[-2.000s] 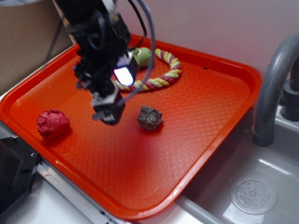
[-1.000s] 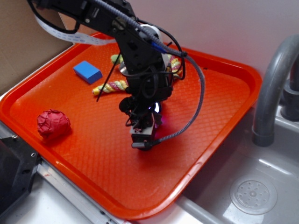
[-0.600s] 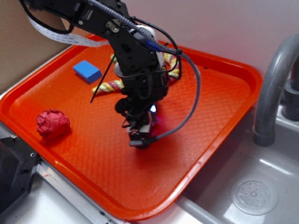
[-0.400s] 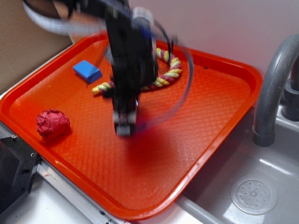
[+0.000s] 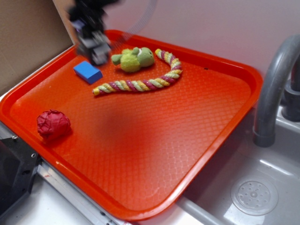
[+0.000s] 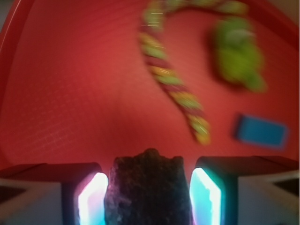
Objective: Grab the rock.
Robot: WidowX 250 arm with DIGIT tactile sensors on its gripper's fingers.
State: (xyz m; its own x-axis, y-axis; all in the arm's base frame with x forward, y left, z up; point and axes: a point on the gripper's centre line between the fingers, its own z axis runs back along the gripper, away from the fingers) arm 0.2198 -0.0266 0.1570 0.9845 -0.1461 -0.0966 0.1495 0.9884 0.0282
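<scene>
1. Exterior view: the orange tray (image 5: pixel 206 140) is the largest item, lying beside a grey sink (image 5: pixel 262 187) with its faucet (image 5: pixel 272 89). The tray serves as the work surface and confines all loose items.
2. Tray contents: a striped rope toy (image 5: pixel 140 83) curves across the far half, touching a green plush toy (image 5: pixel 133 59); a blue block (image 5: pixel 87 71) lies near the far-left rim; a red ball (image 5: pixel 53 124) sits well apart near the front-left rim.
3. The gripper (image 5: pixel 93 47) is raised above the far-left corner, blurred in this view.
4. Wrist view: the gripper (image 6: pixel 149 187) is clenched on the rock (image 6: pixel 147 190), wedged between both pads and clear of the tray. In my judgement, the grab is accomplished.
</scene>
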